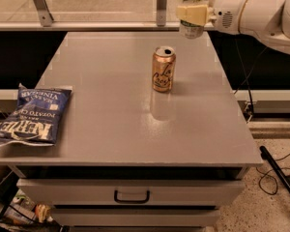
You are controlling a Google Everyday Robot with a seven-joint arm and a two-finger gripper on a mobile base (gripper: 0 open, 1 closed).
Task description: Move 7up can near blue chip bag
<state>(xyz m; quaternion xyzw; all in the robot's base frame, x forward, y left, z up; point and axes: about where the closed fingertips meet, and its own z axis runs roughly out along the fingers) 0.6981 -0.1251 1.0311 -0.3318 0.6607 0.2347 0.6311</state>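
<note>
My gripper is at the top right, above the far right corner of the grey table. Its pale fingers are shut on the 7up can, a small white and green can with a silver top, held upright in the air above the table's far edge. The blue chip bag lies flat at the table's front left edge, far from the can, partly hanging over the side.
A gold-orange can with script lettering stands upright in the table's middle right, between the gripper and the bag. A metal rail and posts run behind the table. A drawer with a handle is below the tabletop. Cables lie on the floor at right.
</note>
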